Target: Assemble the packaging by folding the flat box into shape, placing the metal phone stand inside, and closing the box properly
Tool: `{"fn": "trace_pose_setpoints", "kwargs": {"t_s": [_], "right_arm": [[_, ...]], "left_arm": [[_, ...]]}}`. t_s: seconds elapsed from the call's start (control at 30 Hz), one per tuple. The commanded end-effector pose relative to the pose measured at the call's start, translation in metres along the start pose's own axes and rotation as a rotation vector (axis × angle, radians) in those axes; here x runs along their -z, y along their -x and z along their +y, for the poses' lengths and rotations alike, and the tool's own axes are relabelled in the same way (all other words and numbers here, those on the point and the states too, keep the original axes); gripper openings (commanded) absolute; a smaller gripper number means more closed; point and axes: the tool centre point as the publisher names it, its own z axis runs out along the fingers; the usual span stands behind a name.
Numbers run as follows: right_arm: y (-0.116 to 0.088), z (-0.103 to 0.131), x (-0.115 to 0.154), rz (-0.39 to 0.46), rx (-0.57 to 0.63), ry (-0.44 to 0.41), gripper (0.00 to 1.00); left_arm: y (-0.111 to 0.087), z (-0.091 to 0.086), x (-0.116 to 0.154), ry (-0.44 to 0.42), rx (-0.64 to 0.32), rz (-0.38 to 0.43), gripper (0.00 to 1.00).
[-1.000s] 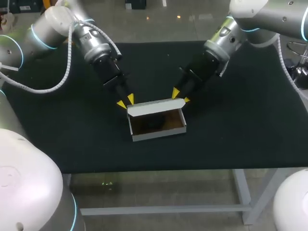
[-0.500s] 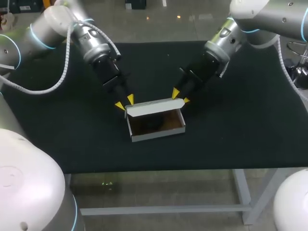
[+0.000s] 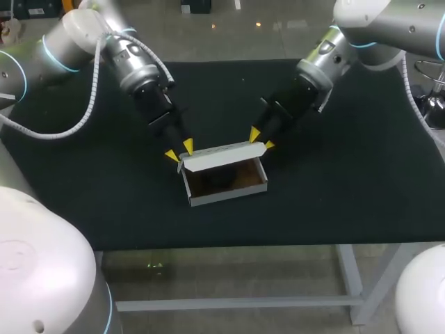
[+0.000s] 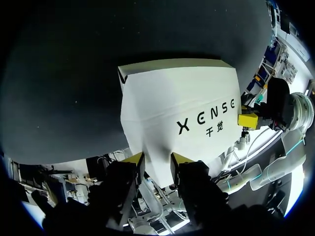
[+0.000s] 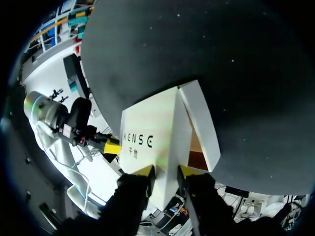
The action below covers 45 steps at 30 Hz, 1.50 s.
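Carrying worktop (image 3: 361, 181): black; bears the box near the middle, well apart from every edge. Leaves open room toward the front and both sides, while both arms crowd the far side.
Box (image 3: 226, 196): white, folded into shape, open with the brown inside showing. Looks light, so probably slides or tips under an uneven push, with nothing bracing the front wall.
Lid (image 3: 222, 156): raised along the far wall. Risks twisting or creasing at the hinge if one corner goes down ahead of the other.
Left tool (image 3: 179, 149): pinching the lid's left corner, one yellow tip on each face. Bites only at the edge, so could slip off mid-fold.
Right tool (image 3: 261, 139): pinching the lid's right corner in the same way; carries the same slip risk.
Metal phone stand (image 3: 221, 179): apparently the dark shape inside the box, too dim to confirm. Could block the lid if standing proud.
Side flap (image 5: 199, 123): at the lid's right end, angled off the panel. May catch outside the wall instead of tucking in.
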Motion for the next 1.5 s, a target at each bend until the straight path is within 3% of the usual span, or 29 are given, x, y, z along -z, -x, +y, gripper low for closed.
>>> {"fn": "trace_pose_setpoints", "kwargs": {"t_s": [0.03,0.63,1.27,1.5], "right_arm": [[-0.001,-0.001,0.001,0.000,-0.001,0.002,0.35],[0.003,-0.001,0.003,-0.007,-0.010,0.007,0.35],[0.010,-0.004,0.006,-0.092,0.020,0.019,0.37],[0.003,-0.005,0.007,-0.087,0.021,0.024,0.36]], "left_arm": [[0.001,0.005,0.003,-0.022,0.007,-0.019,0.38],[0.000,0.007,0.002,-0.027,-0.024,-0.074,0.38],[-0.005,0.003,-0.004,-0.056,-0.024,-0.103,0.36],[-0.011,0.006,0.000,-0.062,-0.025,-0.102,0.34]]}}
